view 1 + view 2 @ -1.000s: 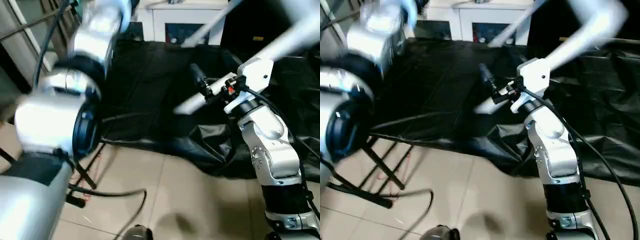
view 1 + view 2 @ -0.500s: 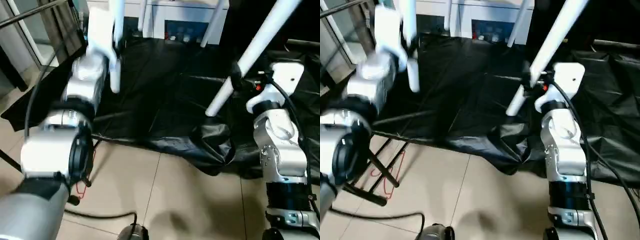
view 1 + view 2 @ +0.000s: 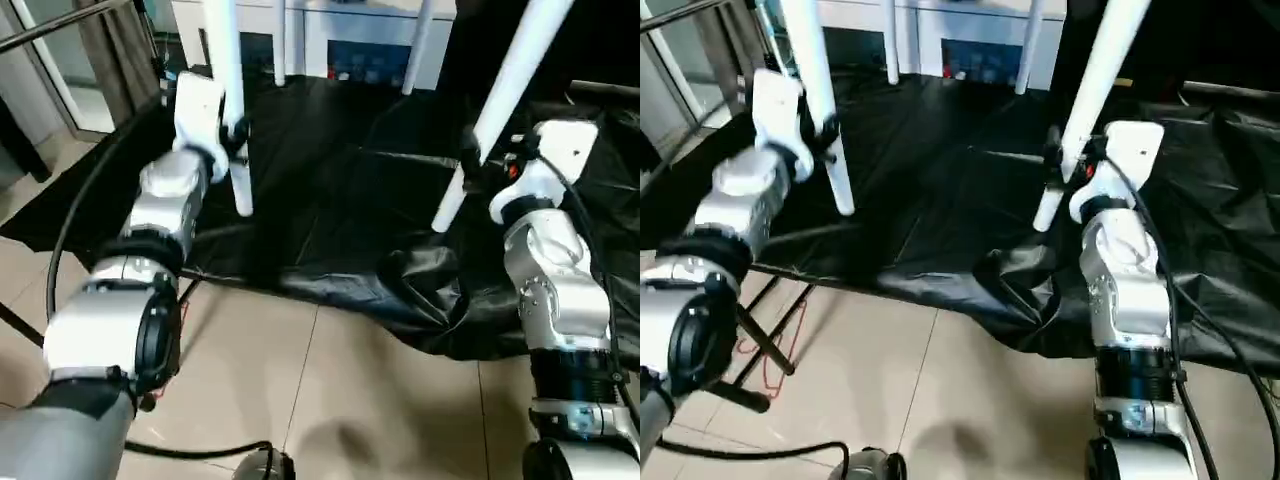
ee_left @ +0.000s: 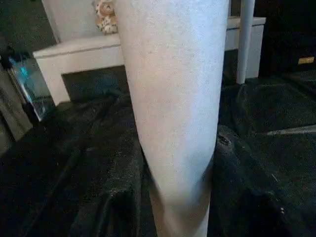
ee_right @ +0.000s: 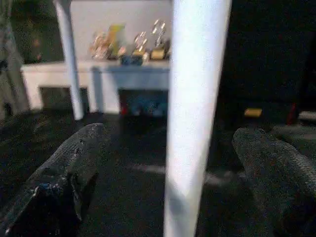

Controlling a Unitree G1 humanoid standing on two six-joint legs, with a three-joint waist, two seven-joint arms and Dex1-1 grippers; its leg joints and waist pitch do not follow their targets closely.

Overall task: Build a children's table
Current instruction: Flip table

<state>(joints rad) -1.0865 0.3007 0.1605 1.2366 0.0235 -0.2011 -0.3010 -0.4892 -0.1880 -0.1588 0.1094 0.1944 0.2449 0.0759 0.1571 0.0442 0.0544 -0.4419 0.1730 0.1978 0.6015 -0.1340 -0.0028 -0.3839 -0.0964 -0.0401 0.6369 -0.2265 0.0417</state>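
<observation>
The left hand (image 3: 236, 130) is clenched on a white table leg (image 3: 226, 90) that stands nearly upright, its lower end standing on the black sheet (image 3: 330, 190). The right hand (image 5: 168, 182) is spread wide, its two black fingers (image 5: 74, 163) standing apart on either side of a second leg (image 3: 495, 110), which leans across the sheet's right part; neither finger presses it. Two more legs (image 3: 415, 45) rise at the sheet's far edge, before a white cabinet (image 3: 350, 40). The sheet's near edge sags above the tiled floor (image 3: 330, 390).
</observation>
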